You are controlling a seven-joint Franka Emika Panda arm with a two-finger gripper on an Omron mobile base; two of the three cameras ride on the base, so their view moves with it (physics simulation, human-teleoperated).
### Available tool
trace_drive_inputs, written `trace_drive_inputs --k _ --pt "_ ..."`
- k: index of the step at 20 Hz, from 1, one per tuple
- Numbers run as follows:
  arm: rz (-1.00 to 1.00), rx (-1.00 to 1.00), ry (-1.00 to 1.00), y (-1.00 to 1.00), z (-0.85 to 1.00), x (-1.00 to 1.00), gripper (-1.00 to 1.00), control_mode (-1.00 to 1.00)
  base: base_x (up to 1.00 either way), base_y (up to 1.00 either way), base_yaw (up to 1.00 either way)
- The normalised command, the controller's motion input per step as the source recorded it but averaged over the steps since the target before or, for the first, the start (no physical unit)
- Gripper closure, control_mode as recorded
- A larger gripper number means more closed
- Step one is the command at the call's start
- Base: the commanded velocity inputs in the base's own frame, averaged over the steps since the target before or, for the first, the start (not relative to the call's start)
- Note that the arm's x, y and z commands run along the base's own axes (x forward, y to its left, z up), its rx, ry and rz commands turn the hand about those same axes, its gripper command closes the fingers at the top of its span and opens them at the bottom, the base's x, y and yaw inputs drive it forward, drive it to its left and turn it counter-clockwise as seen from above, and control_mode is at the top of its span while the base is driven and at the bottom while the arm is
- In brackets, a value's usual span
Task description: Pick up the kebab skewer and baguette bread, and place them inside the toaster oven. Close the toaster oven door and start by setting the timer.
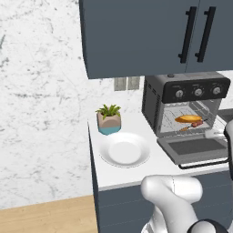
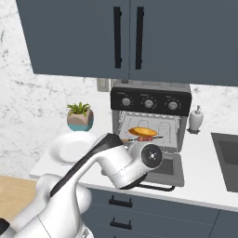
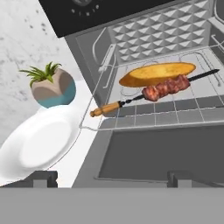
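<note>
Both foods already sit on the wire rack (image 3: 175, 109) inside the toaster oven (image 1: 186, 102): baguette bread (image 3: 158, 73) further in, kebab skewer (image 3: 166, 87) just in front of it and nearly parallel, its wooden handle end just inside the rack's front-left corner. Loading looks done. The toaster oven door (image 3: 162, 153) is dropped flat, lying out toward the front edge of the worktop (image 1: 136, 175), so shutting it seems next, then the timer knob (image 2: 126, 102). My tool (image 3: 111, 179) has its jaws wide and holds nothing, tips well above the open door, in front of the oven opening. The potted plant (image 1: 108, 119) and plate sit left of the oven, clear of the door swing.
</note>
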Motion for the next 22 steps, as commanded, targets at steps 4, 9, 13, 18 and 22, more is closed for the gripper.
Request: trace_drive_inputs --k 4,9,13,18,22 --pt "0.01 0.00 -0.21 -0.01 0.00 0.03 -1.00 -1.00 0.00 0.00 0.00" --pt "0.03 0.00 -0.09 0.00 0.00 0.08 -1.00 -1.00 0.00 0.00 0.00" --pt "0.01 0.00 -0.01 0.00 0.00 0.09 -1.00 -1.00 0.00 0.00 0.00" --pt "0.00 0.00 0.00 0.00 0.00 0.04 -1.00 -1.00 0.00 0.00 0.00" --pt "0.01 0.00 0.00 0.00 0.00 0.00 -1.00 -1.00 0.00 0.00 0.00"
